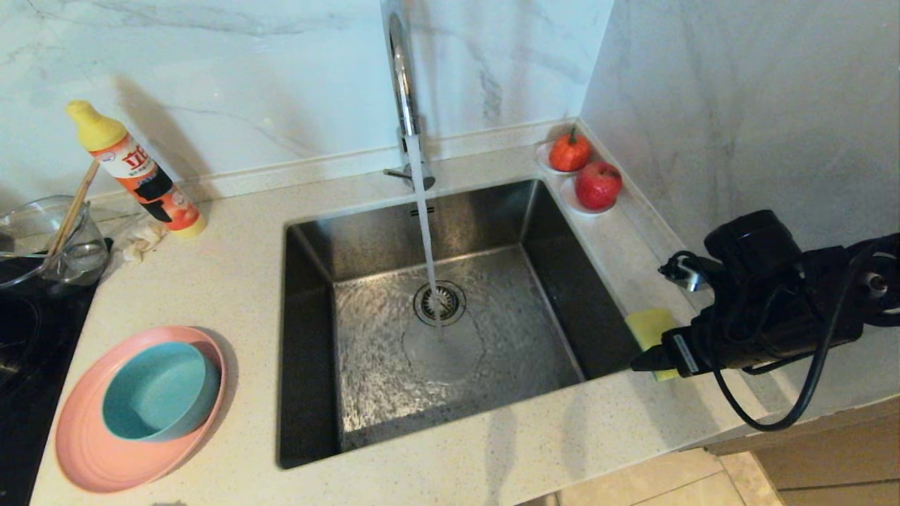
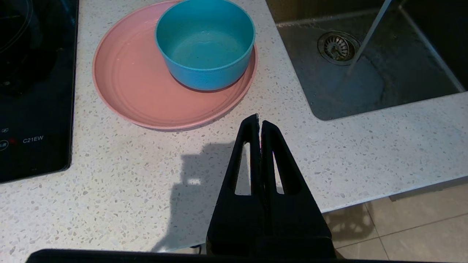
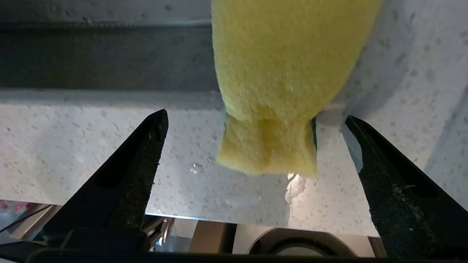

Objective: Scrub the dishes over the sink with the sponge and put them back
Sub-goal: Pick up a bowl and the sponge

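The step in hand is, by my judgement, the fetching of the sponge (image 1: pixel 650 328): it lies on the table (image 1: pixel 492 457) on the right side of the sink (image 1: pixel 309 337), right by the basin's edge, and no dish has yet been taken up. The right pincer (image 1: pixel 641 363) sits at the sponge's near end with its jaws spread wide; in the right wrist view the sponge (image 3: pixel 278 91) lies between the two fingers (image 3: pixel 135 171) with bare table showing on either side, so nothing is grasped so far. The next move calls for the jaws to settle around the sponge and clench on its sides, squarely enough that the soft foam does not fold or slip out. The left pincer (image 2: pixel 260 122) is clenched on nothing and parked over the near edge of the table, to the left of the sink. As to containers: the pink plate (image 1: pixel 91 450) rests on the table left of the sink with the blue bowl (image 1: pixel 158 390) standing upright in it, towards its far right side; the bowl appears empty. The tap (image 1: pixel 402 77) is running, water streaming onto the drain (image 1: pixel 440 302), and the basin holds no dishes. A glass bowl (image 1: pixel 42 239) at far left holds chopsticks (image 1: pixel 72 207).
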You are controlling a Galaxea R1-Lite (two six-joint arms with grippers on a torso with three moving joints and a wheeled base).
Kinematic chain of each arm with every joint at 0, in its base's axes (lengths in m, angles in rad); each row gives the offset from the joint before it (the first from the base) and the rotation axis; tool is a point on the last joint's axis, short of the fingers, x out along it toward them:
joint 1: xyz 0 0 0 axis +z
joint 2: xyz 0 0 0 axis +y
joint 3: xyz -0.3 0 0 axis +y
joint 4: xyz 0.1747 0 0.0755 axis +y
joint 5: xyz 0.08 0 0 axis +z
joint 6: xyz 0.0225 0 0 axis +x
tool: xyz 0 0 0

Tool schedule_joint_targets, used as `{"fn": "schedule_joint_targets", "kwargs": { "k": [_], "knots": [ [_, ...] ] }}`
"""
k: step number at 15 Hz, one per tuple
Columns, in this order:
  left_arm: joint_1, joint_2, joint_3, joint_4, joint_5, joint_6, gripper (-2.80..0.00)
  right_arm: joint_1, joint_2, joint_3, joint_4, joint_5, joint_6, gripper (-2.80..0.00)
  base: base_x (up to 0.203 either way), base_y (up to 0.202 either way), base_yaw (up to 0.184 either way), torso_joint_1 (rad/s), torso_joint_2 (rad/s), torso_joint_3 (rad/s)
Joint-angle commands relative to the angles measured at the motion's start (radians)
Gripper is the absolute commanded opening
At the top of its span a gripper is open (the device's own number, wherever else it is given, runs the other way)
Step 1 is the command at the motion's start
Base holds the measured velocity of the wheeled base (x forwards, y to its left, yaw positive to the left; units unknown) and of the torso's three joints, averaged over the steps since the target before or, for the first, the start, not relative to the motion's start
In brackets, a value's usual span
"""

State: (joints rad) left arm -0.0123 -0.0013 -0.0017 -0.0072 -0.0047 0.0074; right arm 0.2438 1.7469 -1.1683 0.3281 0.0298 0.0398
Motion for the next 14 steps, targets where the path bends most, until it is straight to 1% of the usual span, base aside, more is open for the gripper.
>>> {"fn": "schedule_joint_targets", "kwargs": {
  "k": [1,8,9,10,11,14],
  "knots": [
    [0.000,0.000,0.000,0.000,0.000,0.000,-2.80,0.000,0.006,-0.013,0.002,0.001,0.000,0.00,0.000,0.000,0.000,0.000,0.00,0.000],
    [0.000,0.000,0.000,0.000,0.000,0.000,-2.80,-0.006,0.009,-0.015,-0.017,-0.004,-0.022,0.00,0.000,0.000,0.000,0.000,0.00,0.000],
    [0.000,0.000,0.000,0.000,0.000,0.000,-2.80,-0.006,0.008,-0.015,-0.017,-0.008,-0.024,0.00,0.000,0.000,0.000,0.000,0.00,0.000],
    [0.000,0.000,0.000,0.000,0.000,0.000,-2.80,-0.006,0.015,-0.016,-0.019,-0.034,-0.029,0.00,0.000,0.000,0.000,0.000,0.00,0.000],
    [0.000,0.000,0.000,0.000,0.000,0.000,-2.80,-0.006,0.014,-0.016,-0.017,-0.039,-0.033,-2.80,0.000,0.000,0.000,0.000,0.00,0.000],
    [0.000,0.000,0.000,0.000,0.000,0.000,-2.80,-0.001,0.011,-0.014,-0.012,-0.039,-0.028,-2.80,0.000,0.000,0.000,0.000,0.00,0.000]
  ]
}}
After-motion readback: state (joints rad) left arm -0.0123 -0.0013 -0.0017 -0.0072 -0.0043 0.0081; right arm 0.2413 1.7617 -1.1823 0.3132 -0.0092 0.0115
